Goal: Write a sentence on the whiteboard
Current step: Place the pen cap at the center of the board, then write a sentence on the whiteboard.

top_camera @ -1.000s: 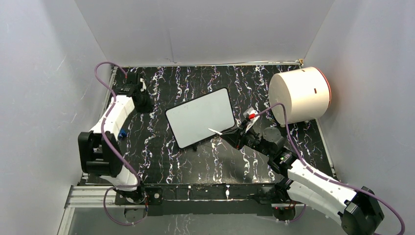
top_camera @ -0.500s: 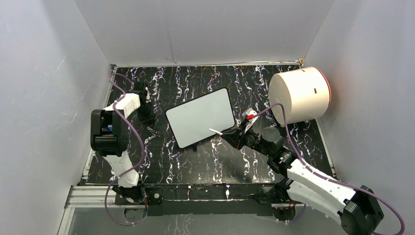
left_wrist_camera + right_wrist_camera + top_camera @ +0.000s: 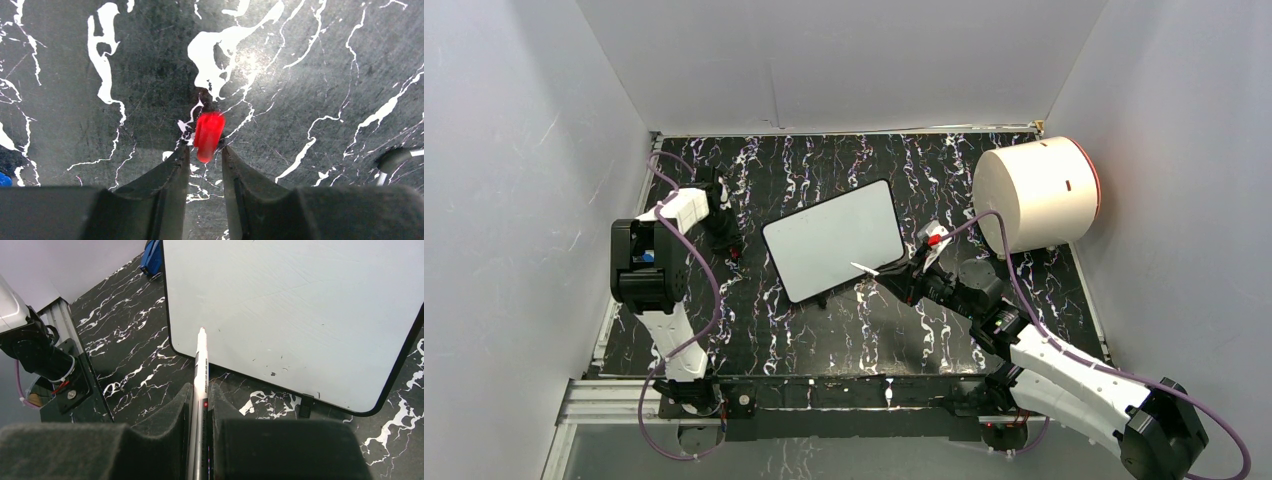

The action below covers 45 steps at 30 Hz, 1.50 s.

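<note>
Beside whiteboard [image 3: 834, 240] | right gripper [image 3: 200, 389] pinches marker [image 3: 201, 355]; left gripper [image 3: 205, 150] parted at cap [image 3: 209, 129] | risk: unbraced, it slides under tip.

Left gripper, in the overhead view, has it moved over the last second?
Yes. The left gripper has come down toward the table, and slightly toward the near edge.

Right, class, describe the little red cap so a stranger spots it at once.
On the black marbled table, look left of the whiteboard. There, at the tips of the left gripper, lies the cap. It alone is short and bright red; the pen is long and white.
</note>
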Motion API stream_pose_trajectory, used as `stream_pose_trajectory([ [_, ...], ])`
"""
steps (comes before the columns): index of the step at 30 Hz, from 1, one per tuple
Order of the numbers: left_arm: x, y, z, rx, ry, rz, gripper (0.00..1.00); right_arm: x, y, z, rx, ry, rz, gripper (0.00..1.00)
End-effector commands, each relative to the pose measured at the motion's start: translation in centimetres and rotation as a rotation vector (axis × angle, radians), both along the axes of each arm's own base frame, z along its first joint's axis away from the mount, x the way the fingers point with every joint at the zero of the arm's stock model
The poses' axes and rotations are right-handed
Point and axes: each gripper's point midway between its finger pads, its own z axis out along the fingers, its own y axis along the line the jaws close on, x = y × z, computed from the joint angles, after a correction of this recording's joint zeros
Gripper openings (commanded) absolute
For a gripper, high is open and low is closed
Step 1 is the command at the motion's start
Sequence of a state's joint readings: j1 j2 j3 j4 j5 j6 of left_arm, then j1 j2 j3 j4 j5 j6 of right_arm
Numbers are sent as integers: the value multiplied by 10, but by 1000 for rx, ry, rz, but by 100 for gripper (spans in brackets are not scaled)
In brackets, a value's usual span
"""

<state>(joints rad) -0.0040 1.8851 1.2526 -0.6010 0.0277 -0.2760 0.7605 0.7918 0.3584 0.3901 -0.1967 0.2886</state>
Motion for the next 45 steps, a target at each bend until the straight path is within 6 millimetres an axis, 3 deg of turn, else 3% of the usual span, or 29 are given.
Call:
stream_pose_trajectory([
  [1,-10,2,-1,4,28,-8,31,4,3,32,50,-76,0,0],
  [7,-6,1,30,2,-75,1,38,5,5,31,36,-64,5,0],
  [13,4,7,78,-36,-278,41,45,5,7,36,28,-50,9,0],
  [16,11,3,113,-99,-421,34,45,7,6,48,11,-61,4,0],
  [21,14,-19,165,-232,-634,-58,51,11,3,59,-37,-60,-24,0],
  [29,-1,-65,208,-464,-782,-262,58,12,8,62,-108,-4,-39,0],
  [38,-18,-99,227,-674,-821,-449,59,2,23,60,-159,28,-5,0],
  [45,-24,-122,212,-754,-750,-518,56,-4,37,58,-184,22,18,0],
])
